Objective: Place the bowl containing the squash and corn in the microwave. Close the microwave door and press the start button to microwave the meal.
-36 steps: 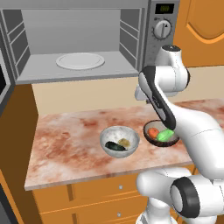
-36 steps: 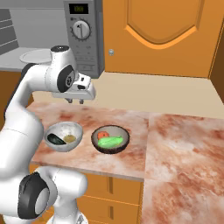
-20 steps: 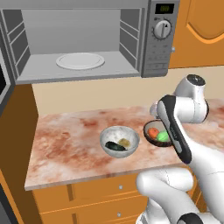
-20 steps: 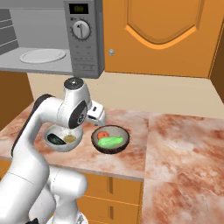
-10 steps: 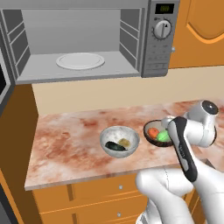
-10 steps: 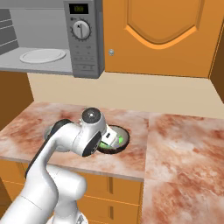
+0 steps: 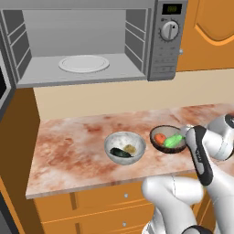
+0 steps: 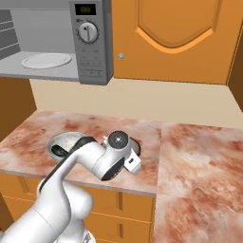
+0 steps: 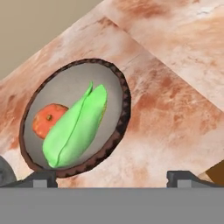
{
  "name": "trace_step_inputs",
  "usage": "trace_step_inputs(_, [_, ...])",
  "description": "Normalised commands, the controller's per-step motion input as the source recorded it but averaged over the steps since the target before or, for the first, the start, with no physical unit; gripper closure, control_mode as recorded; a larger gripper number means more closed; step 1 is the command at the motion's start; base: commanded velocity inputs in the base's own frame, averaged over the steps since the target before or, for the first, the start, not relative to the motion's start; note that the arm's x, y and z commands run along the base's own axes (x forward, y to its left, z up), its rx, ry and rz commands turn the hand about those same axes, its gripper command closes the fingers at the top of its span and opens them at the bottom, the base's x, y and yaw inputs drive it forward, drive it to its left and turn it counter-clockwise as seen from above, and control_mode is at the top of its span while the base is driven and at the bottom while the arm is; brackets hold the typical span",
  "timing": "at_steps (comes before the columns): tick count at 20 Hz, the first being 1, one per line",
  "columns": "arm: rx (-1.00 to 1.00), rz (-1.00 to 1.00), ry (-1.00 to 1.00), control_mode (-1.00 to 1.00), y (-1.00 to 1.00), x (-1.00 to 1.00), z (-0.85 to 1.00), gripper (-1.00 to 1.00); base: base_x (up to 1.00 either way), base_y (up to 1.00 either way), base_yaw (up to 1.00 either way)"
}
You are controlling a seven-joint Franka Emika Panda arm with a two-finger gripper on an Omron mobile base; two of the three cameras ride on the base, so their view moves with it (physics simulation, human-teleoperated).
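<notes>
The dark brown bowl stands on the marble counter, right of centre, holding the orange-red squash and the light-green corn. In the hand view the bowl lies left of centre, with the squash partly under the corn. My gripper is open well above the counter, at the bowl's near side. Its left fingertip is above the rim and the right one stands over bare counter. The microwave hangs above, its door swung open at the far left, the white turntable bare.
A pale grey speckled bowl with a dark green vegetable and a beige lump sits just left of the brown bowl. My arm bends low over the counter's front edge. An orange cabinet door fills the wall right of the microwave.
The arm has swung down from in front of the microwave to the right, ending above the near side of the brown bowl. The jaws have stayed open. Both bowls are where they were.
</notes>
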Motion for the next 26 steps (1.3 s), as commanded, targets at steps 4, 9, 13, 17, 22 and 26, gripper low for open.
trace_step_inputs(4, [0.1,-0.03,0.03,-1.0,-0.19,0.03,-0.11,-1.0,0.0,0.0,0.0])
trace_step_inputs(9, [0.03,0.0,0.01,-1.0,0.0,0.12,-0.21,-1.0,0.0,0.0,0.0])
trace_step_inputs(13, [0.0,0.0,0.06,-1.0,0.0,0.22,-0.23,-1.0,0.0,0.0,0.0])
trace_step_inputs(17, [0.0,0.0,0.14,-1.0,0.0,0.25,-0.14,-1.0,0.0,0.0,0.0])
trace_step_inputs(22, [0.0,0.0,0.08,-1.0,0.0,0.23,-0.16,-1.0,0.0,0.0,0.0])
trace_step_inputs(26, [0.01,0.0,0.02,-1.0,0.0,0.19,-0.15,-1.0,0.0,0.0,0.0])
